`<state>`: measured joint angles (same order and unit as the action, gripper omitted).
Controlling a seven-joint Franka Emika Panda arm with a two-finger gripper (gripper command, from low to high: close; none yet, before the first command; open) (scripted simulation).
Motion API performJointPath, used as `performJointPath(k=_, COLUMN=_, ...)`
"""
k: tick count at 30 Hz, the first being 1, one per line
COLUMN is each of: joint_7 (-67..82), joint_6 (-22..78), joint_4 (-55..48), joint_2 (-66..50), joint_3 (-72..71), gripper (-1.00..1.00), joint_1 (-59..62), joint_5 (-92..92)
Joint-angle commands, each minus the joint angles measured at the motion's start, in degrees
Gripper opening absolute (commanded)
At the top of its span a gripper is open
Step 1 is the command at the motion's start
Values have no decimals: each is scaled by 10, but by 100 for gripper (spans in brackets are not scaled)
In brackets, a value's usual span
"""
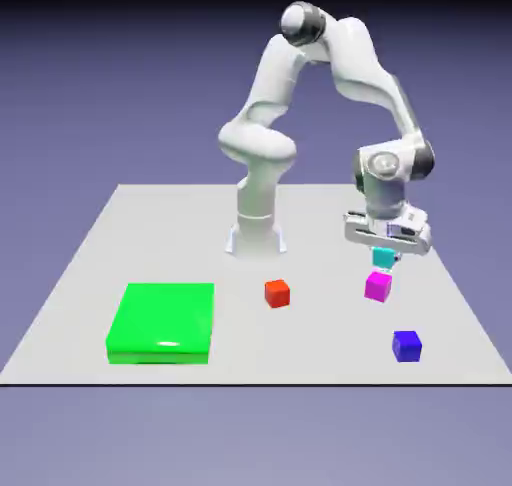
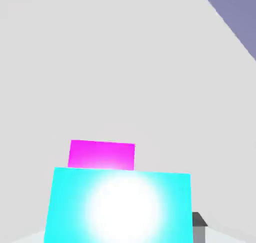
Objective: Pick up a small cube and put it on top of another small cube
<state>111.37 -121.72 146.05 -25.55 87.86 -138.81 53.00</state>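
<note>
- while my tool [image 1: 385, 258] hangs above the desk [image 1: 150, 234], that grey top lies wide and bare around me, its near edge well beyond the blocks, so i judge there is plenty of room to travel.
- the flat green block [image 1: 161, 322] sits well apart, toward the exterior view's left, no obstacle.
- the red cube [image 1: 277, 293] and dark blue cube [image 1: 406, 346] flank my path but stand clear of it.
- the magenta cube [image 1: 378, 286] waits on the desk, just below and beside my load.
- the cyan cube [image 1: 383, 258] is clamped between my closed fingers, off the desk; i judge it light, rigid, glossy and so slippery, best held on opposite flat faces.
</note>
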Motion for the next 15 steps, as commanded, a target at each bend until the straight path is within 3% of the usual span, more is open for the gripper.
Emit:
performJointPath(k=1, joint_7=4, joint_6=0, joint_4=7, joint_2=2, joint_3=16, gripper=-100, joint_1=-3, joint_5=-3)
performJointPath(k=12, joint_7=83, joint_6=-29, joint_4=2, joint_2=-70, joint_3=-178, gripper=-100, joint_1=133, joint_5=136)
performJointPath(k=13, joint_7=83, joint_6=-29, joint_4=2, joint_2=-70, joint_3=-178, gripper=100, joint_1=133, joint_5=136)
performJointPath(k=15, joint_7=75, joint_6=-26, joint_4=2, joint_2=-63, joint_3=-157, gripper=100, joint_1=119, joint_5=121)
